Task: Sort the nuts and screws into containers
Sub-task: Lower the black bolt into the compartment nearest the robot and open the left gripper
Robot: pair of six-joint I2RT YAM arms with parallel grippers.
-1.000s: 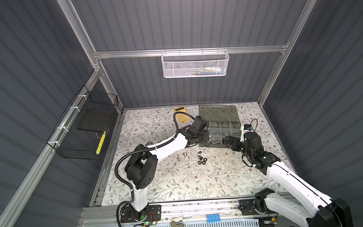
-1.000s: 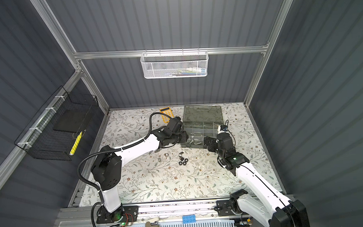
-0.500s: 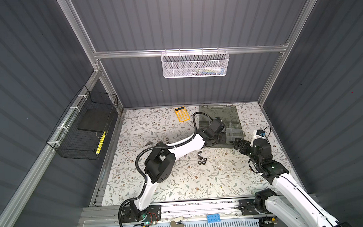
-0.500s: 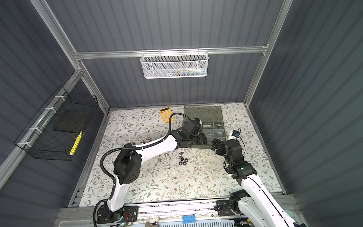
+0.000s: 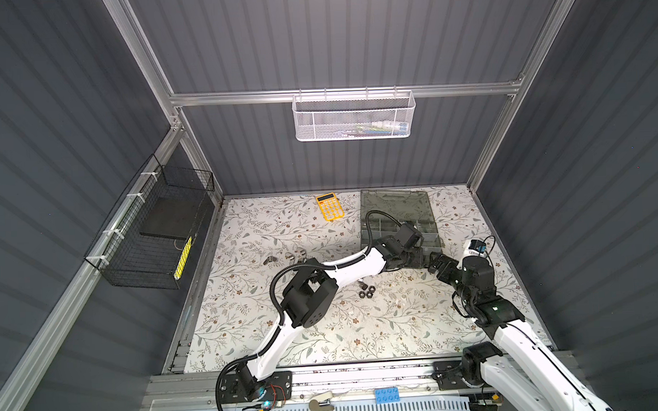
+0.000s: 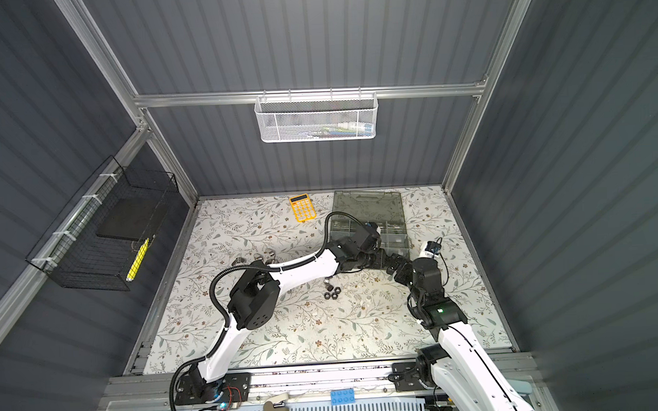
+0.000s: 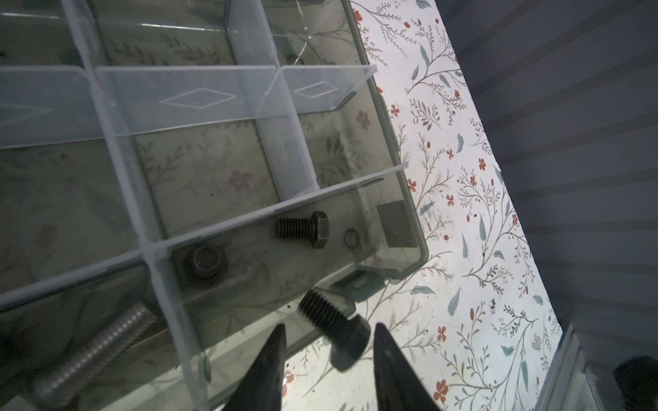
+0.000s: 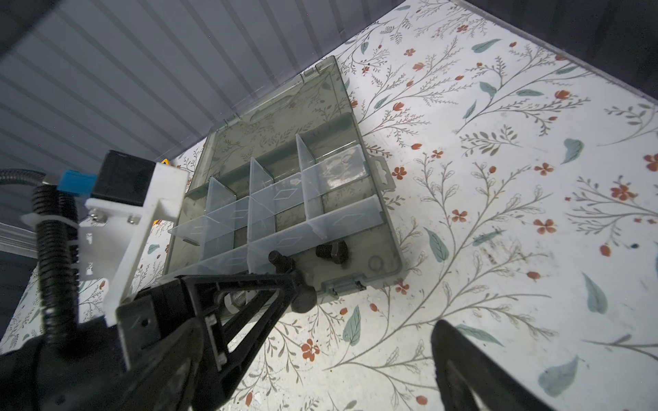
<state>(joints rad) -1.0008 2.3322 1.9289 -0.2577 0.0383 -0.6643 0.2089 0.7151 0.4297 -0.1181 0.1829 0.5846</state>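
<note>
The smoky grey organizer box [image 5: 397, 206] lies open at the back right, also seen in a top view [image 6: 369, 205]. My left gripper [image 7: 329, 359] hangs over the near corner wall [image 7: 402, 199] of the containers. It is open, with a black screw [image 7: 333, 329] between the fingertips and a gap beside it. That corner compartment holds two black screws [image 7: 302, 231] [image 7: 204, 263]; a silver screw [image 7: 96, 352] lies in the adjoining one. My right gripper [image 8: 313, 370] is open and empty, just in front of the box [image 8: 391, 249]. Black nuts [image 5: 366, 290] and silver winged nuts [image 5: 295, 256] lie on the mat.
An orange calculator [image 5: 330, 206] lies left of the box. A white mesh basket [image 5: 354, 117] hangs on the back wall. A black wire basket [image 5: 151, 235] hangs on the left wall. The two grippers [image 6: 391, 264] nearly meet at the box's front edge.
My left arm has swung right along the box's front to its near right corner, and its jaws have widened a little. My right arm has drawn back to the right.
</note>
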